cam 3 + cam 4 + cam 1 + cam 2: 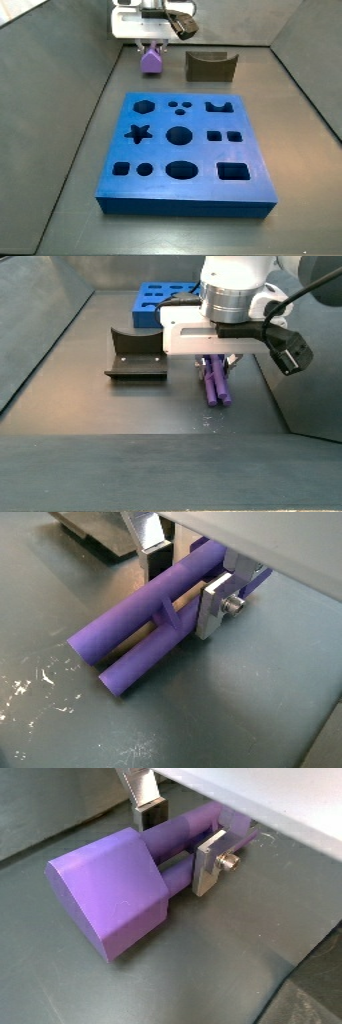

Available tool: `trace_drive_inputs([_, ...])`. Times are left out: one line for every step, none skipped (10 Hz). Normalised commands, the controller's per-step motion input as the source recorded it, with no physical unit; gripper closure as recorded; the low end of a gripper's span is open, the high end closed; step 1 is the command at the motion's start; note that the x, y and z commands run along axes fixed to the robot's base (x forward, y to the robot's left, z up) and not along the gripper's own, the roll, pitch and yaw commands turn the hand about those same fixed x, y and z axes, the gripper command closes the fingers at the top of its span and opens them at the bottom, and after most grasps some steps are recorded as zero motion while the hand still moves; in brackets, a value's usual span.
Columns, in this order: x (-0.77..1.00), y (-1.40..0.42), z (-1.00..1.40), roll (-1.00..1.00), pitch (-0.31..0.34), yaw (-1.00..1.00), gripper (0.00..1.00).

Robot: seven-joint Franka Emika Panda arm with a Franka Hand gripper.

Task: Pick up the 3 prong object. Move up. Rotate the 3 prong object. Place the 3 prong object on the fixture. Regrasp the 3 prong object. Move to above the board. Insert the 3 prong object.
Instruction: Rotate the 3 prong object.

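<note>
Two silver finger plates with dark pads are what I read first: my gripper point(185, 580) is down at the floor and its plates sit on either side of the light-purple plastic 3 prong object point(144, 637), one against each flank of the rods in both wrist views. I judge it clamped on the piece, or within a hair of it; the pads look to be touching. The piece is held just above the dark grey floor point(254, 702), long axis horizontal, so I take this as the set-down step with the release not yet begun. Gripping across the narrow width near one end leaves the broad lobed head point(114, 888) free.

In a side view the gripper point(154, 45) and purple piece point(152, 61) are at about 12 o'clock from the large flat blue board with shaped cut-outs point(187, 150), well apart from it. The small dark olive-brown fixture with a curved notch point(210, 66) stands at roughly 3 o'clock from the piece, near but not touching.

Nothing lies between piece and fixture. The grey enclosure walls point(47, 326) and the fixture are the close obstacles I would watch when rotating.
</note>
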Motion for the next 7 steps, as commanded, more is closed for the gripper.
trace_drive_inputs([0.05, 0.00, -0.18, 0.23, 0.000, 0.02, 1.00])
trace_drive_inputs([0.04, 0.00, -0.14, 0.23, -0.011, 0.02, 1.00])
trace_drive_inputs([0.03, -0.01, -0.10, 0.23, -0.020, 0.02, 1.00])
trace_drive_inputs([0.03, -0.01, -0.09, 0.22, -0.024, 0.02, 1.00])
trace_drive_inputs([0.03, -0.01, -0.09, 0.21, -0.024, 0.01, 1.00])
trace_drive_inputs([0.00, 0.00, 0.00, 0.00, 0.000, 0.00, 0.00])
trace_drive_inputs([0.00, 0.00, 1.00, 0.00, 0.000, 0.00, 0.00])
